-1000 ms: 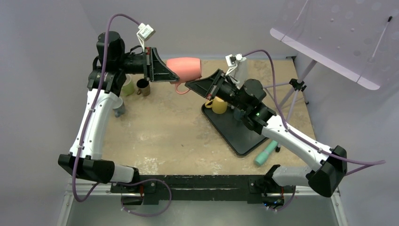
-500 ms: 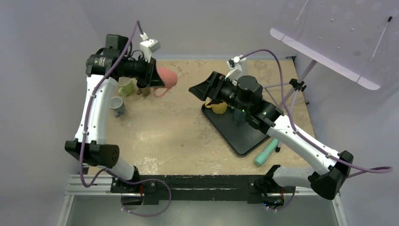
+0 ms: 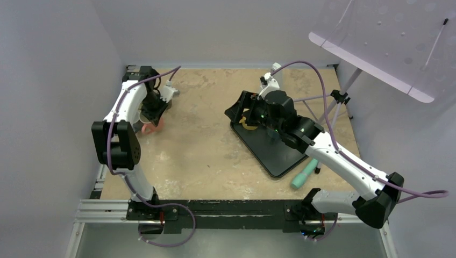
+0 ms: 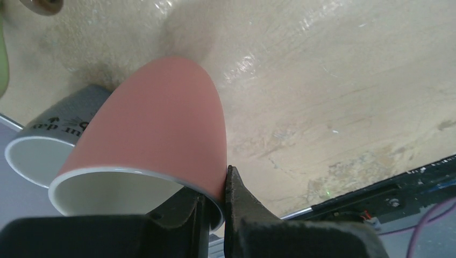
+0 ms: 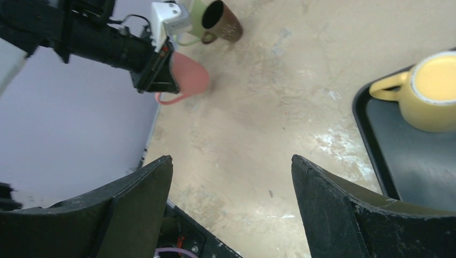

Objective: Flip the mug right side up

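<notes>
The pink mug (image 4: 161,123) is tilted, its white mouth towards the left wrist camera and its base down near the table. My left gripper (image 4: 223,188) is shut on the rim, one finger inside and one outside. From above, only the pink handle and a bit of the mug (image 3: 151,128) show under the left gripper (image 3: 154,113) at the table's left edge. The right wrist view shows the mug (image 5: 191,77) held low over the table, handle towards the near side. My right gripper (image 5: 231,177) is open and empty, hovering by the tray (image 3: 274,156).
A grey mug with lettering (image 4: 54,129) lies right beside the pink one. A green mug (image 5: 194,16) and a brown mug (image 5: 223,21) stand behind it. A yellow mug (image 5: 430,94) sits on the black tray (image 5: 387,156). A teal object (image 3: 304,174) lies near the tray's right side.
The right gripper opened, let go of the pink mug and drew back over the tray. The left arm swung the mug from high at the back down to the table's left edge.
</notes>
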Motion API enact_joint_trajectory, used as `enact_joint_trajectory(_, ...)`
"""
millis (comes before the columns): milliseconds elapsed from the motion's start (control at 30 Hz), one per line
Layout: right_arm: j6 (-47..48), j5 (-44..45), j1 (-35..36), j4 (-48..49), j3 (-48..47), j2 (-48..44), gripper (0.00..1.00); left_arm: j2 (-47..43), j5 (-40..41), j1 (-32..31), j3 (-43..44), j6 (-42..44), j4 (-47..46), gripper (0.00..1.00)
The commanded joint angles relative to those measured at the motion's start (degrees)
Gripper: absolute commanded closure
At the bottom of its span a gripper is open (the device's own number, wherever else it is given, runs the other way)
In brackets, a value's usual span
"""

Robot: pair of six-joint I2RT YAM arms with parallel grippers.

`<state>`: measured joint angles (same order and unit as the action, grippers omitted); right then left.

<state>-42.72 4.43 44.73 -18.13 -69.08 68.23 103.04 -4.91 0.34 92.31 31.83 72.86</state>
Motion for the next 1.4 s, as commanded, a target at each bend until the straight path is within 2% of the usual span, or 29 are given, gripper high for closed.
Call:
enact_joint_trajectory(0, 1.47, 5.4, 0.18, -4.34, 0.25, 1.13, 0.16, 1.44, 4.72, -0.43, -0.76, 2.71, -8.13, 1.0)
enact_joint_trajectory(133, 0.55, 13.8, 0.07, -11.01, 0.33, 2.15, 0.15, 3.68, 4.69, -0.43, -2.2, 2.59, -11.94, 1.0)
enact_joint_trajectory(267, 0.15, 22.65, -0.06, -18.27, 0.47, 3.66, 0.08, 5.32, 6.69, -0.43, -3.28, 2.76, -13.4, 1.0)
enact_joint_trajectory(367, 1.78, 24.56, -1.71, -19.82, 1.54, 3.85, 0.04, 5.66, 5.81, -0.43, -4.38, 3.65, -13.88, 0.8)
enact_joint_trajectory(467, 4.72, 22.78, -5.83, -18.91, 2.95, 3.76, 0.03, 5.01, 4.52, -0.42, -4.47, 3.47, -13.44, 0.61)
enact_joint_trajectory(533, 8.67, 19.9, -7.87, -16.53, 3.53, 3.84, 0.04, 4.15, 2.81, 0.94, -4.02, 3.1, -12.81, 0.52)
enact_joint_trajectory(667, 18.38, 13.89, -8.07, -11.81, 0.55, 6.64, 0.11, 1.37, -0.82, 0.95, -1.09, 2.41, -9.04, 0.42)
enact_joint_trajectory(767, 24.52, 11.35, -7.65, -12.19, -5.31, 12.05, 0.16, -1.89, -3.68, 0.98, 1.4, 1.81, -6.09, 0.38)
enact_joint_trajectory(833, 32.35, 7.61, -6.75, -10.79, -9.41, 16.34, 0.18, -4.23, -5.98, 0.98, 2.69, 1.53, -3.94, 0.36)
enact_joint_trajectory(933, 45.53, 5.68, -5.92, -12.3, -16.09, 25.59, 0.17, -7.45, -10.94, 0.98, 3.65, 1.31, -1.33, 0.34)
enact_joint_trajectory(1033, 54.33, 6.02, -5.9, -17.84, -24.95, 35.09, 0.15, -9.83, -13.92, 0.94, 3.27, 1.13, 1.19, 0.34)
enact_joint_trajectory(1233, 60.44, 6.57, -5.88, -27.1, -42.28, 52.1, 0.12, -14.27, -13.44, 0.89, -5.21, 0.64, -2.15, 0.34)
enact_joint_trajectory(1367, 62.2, 7.22, -6.45, -29.85, -48.28, 58.79, 0.1, -14.65, -12.66, 0.89, -8.24, 1.04, -2.18, 0.34)
